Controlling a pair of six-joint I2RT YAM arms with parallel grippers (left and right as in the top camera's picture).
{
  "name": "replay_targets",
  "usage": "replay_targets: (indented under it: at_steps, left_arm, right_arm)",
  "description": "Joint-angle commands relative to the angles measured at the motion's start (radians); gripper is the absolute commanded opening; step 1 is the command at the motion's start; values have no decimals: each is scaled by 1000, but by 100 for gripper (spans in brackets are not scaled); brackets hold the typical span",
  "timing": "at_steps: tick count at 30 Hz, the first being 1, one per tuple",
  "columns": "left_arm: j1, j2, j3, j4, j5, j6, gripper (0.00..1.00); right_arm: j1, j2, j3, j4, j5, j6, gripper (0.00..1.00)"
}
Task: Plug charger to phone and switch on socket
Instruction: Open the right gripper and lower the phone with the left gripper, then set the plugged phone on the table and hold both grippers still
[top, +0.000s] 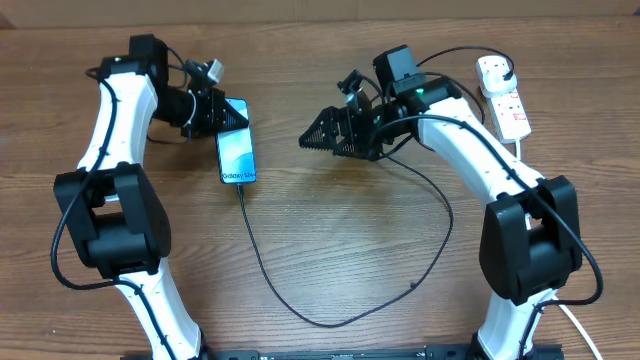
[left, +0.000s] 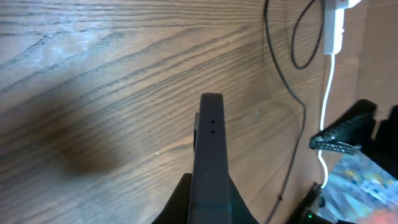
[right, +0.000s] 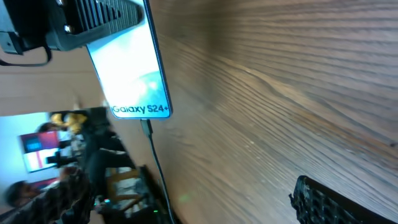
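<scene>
Phone (top: 236, 152) top edge in left gripper (top: 224, 114), right gripper (top: 316, 138) apart

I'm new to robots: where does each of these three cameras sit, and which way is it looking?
Overhead: above the table, looking straight down on both arms, the phone and the socket.
Left wrist: on the left gripper, looking low across the table towards the right gripper; the gripped phone's edge fills the middle.
Right wrist: faces the phone's screen from low down; both own fingers show.
Shared: all three see the phone.

phone (top: 237, 152) left of centre (charger (top: 322, 325) in it), socket (top: 505, 100) far right
</scene>
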Motion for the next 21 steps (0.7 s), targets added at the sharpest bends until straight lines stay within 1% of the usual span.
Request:
replay_targets:
  at_steps: [1, 12, 21]
  left_arm:
    - [-9, 8, -47, 48, 10, -9, 4]
    - [-9, 103, -68, 121, 10, -116, 4]
    - [-14, 175, -69, 126, 11, -117, 4]
  right_arm:
    - [26, 3, 16, -9, 106, -16, 100]
    - [41, 3, 16, -12, 138, -16, 100]
    - [41, 3, 16, -12, 138, -16, 100]
